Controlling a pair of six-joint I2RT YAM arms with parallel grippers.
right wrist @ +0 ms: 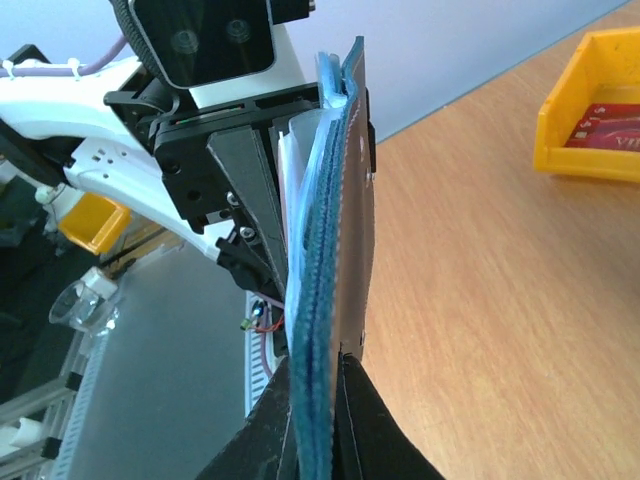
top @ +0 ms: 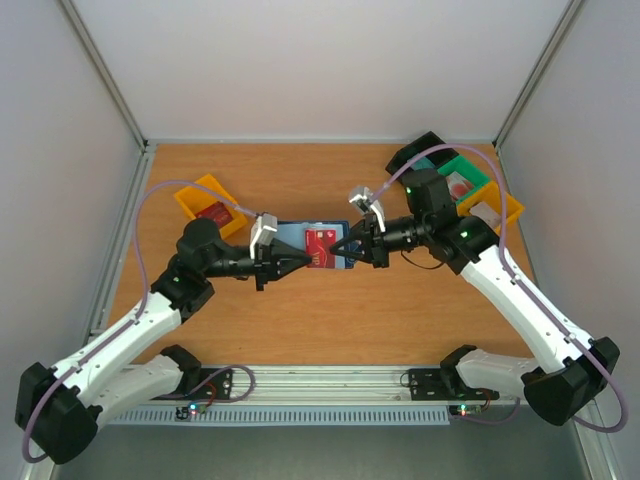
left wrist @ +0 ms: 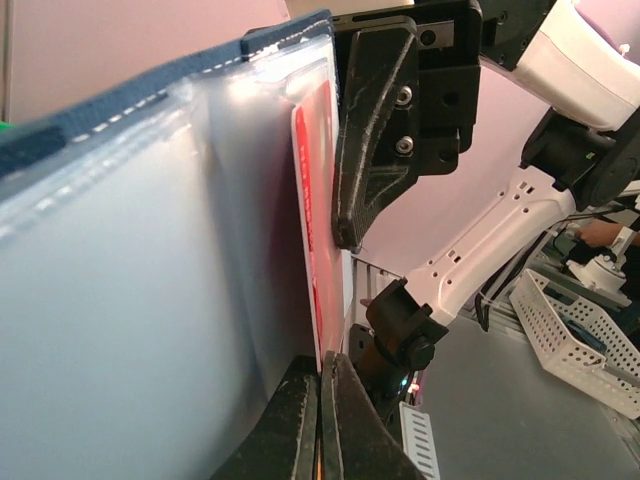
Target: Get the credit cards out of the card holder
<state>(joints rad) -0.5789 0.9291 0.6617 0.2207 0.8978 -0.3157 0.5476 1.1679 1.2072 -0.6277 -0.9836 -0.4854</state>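
The navy card holder (top: 312, 243) is held up off the table between both arms, open, with pale inner pockets (left wrist: 130, 300). A red credit card (top: 322, 247) sticks out of a pocket; it shows edge-on in the left wrist view (left wrist: 318, 220). My left gripper (top: 303, 256) is shut on the near edge of that red card. My right gripper (top: 338, 249) is shut on the card holder's edge (right wrist: 335, 280). The two grippers face each other tip to tip. Another red card (top: 213, 213) lies in the yellow bin (top: 190, 199) at the left.
A black bin (top: 413, 152), a green bin (top: 459, 178) and a second yellow bin (top: 503, 205) stand at the back right, behind my right arm. The left yellow bin also shows in the right wrist view (right wrist: 590, 110). Grey walls close the table's sides and back.
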